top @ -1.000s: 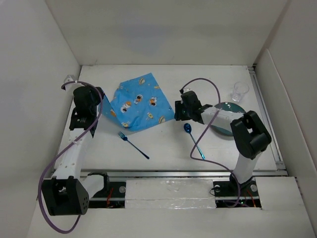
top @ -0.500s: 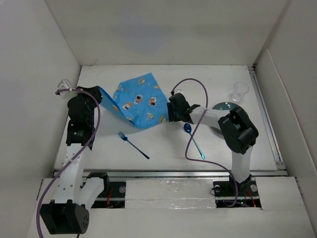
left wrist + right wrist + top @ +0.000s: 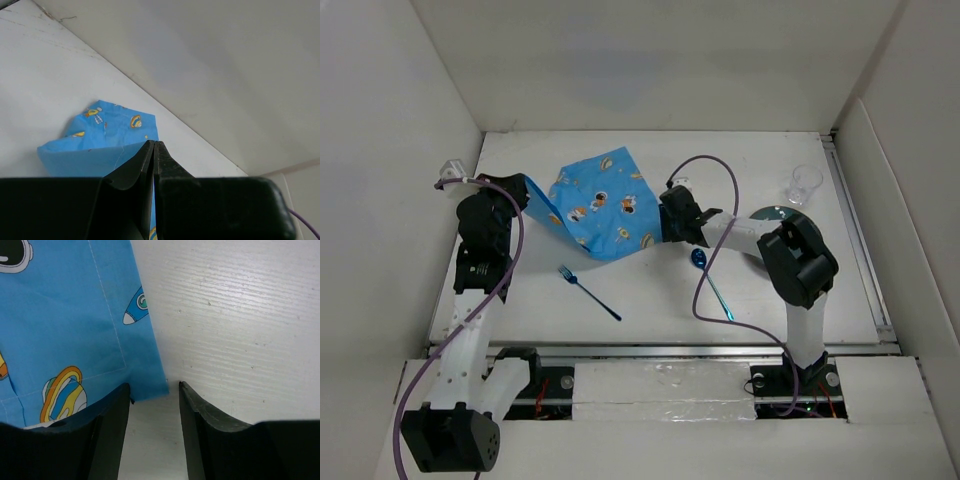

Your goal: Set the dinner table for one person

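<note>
Pulling with the left jaws, clamped on one corner of the cloth point(image 3: 603, 212), may drag the other corner away. The right jaws stand apart around it, not gripping.

A laboratory robot cell is shown.
The dinner table point(image 3: 660, 300) is enclosed by plain white panels point(image 3: 650, 60); the left arm point(image 3: 470, 310) and the right arm point(image 3: 805, 330) are bolted to a metal rail point(image 3: 670, 350), purple cables point(image 3: 715, 165) exposed.
</note>
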`<action>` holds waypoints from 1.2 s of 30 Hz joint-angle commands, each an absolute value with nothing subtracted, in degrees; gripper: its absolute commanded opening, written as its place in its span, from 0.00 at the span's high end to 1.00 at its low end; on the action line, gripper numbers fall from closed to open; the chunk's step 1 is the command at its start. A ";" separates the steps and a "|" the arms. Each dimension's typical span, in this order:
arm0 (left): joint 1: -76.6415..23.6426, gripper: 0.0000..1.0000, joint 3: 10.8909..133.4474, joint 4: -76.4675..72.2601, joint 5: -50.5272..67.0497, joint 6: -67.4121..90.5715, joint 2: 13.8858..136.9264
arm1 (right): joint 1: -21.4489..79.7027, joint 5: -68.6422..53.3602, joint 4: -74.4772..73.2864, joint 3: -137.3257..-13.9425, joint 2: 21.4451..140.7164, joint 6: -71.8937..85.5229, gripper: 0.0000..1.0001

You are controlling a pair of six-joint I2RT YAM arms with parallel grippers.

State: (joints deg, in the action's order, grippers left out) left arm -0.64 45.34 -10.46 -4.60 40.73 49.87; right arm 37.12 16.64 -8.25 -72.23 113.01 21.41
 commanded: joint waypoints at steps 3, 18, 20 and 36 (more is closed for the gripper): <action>-0.79 1.00 45.09 -13.53 -4.04 40.25 49.13 | 36.74 15.38 -6.68 -73.82 115.22 21.97 0.55; -0.79 1.00 45.26 -13.27 -4.40 40.17 48.61 | 35.68 13.27 -3.26 -68.82 111.45 23.99 1.00; -0.79 1.00 45.35 -13.45 -4.57 40.17 48.87 | 35.68 13.36 -2.38 -67.25 109.70 23.91 1.00; 0.26 1.00 68.19 -7.65 -11.16 39.02 49.13 | 31.20 20.83 -25.20 -84.89 63.74 12.31 1.00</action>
